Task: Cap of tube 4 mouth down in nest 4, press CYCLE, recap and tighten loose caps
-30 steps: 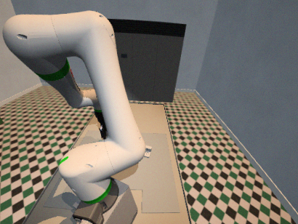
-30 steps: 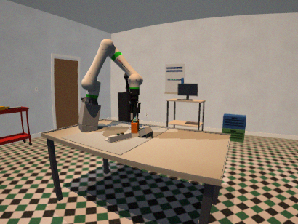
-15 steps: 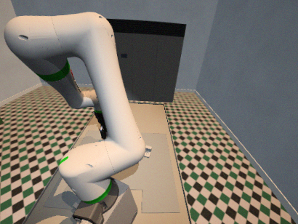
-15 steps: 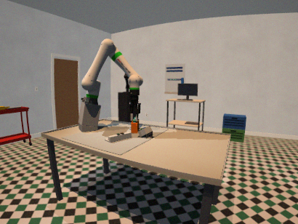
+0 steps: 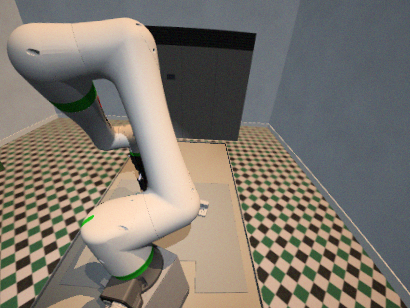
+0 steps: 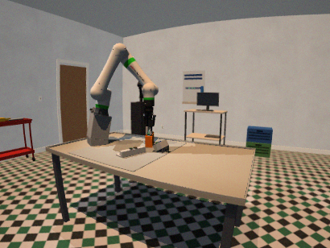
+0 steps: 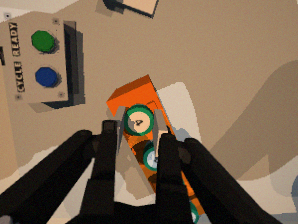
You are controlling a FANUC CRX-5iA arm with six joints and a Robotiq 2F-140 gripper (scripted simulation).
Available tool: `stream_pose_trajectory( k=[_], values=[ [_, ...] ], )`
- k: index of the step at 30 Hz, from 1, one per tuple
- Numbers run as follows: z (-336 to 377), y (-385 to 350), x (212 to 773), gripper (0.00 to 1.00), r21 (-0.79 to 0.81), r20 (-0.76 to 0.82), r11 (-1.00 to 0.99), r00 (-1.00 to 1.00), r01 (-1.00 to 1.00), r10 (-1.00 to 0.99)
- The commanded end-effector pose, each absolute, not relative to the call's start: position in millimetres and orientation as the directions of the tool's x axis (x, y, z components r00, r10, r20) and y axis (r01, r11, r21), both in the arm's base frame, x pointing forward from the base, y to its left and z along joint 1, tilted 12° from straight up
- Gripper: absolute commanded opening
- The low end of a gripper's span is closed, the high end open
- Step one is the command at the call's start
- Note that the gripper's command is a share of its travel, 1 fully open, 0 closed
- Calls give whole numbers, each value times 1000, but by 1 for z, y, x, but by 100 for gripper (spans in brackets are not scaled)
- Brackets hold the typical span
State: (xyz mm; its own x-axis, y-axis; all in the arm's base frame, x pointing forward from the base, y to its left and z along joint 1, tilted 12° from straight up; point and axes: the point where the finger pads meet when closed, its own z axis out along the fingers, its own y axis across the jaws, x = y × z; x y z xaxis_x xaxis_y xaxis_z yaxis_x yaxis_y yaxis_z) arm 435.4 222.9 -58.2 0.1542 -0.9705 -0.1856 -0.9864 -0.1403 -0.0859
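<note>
The decapping station [image 7: 131, 97] stands on the table [image 7: 225, 60], beside the key console [image 7: 30, 65].

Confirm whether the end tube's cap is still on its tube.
On: the cap sits atop the orange decapping station, fingers flanking it.

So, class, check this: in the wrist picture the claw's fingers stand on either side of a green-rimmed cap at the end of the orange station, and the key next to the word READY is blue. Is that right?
Not quite. In the wrist view the key beside READY is green; the blue key sits by CYCLE. The rest holds: the claw has its fingers on either side of the green-rimmed cap at the end of the orange station.
</note>
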Motion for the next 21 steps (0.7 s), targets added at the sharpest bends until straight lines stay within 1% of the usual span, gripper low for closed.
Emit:
stream_pose_trajectory(
  k=[1, 11, 18, 20, 21],
  values=[
    [-58, 223, 435, 0, -86, -186, -140, 154, -986, -970],
    [-58, 223, 435, 0, -86, -186, -140, 154, -986, -970],
    [-58, 223, 435, 0, -144, -145, -464, 483, -874, -864],
    [-58, 223, 435, 0, -144, -145, -464, 483, -874, -864],
    [-58, 223, 435, 0, -151, -137, -507, 526, -849, -839]
  ],
)
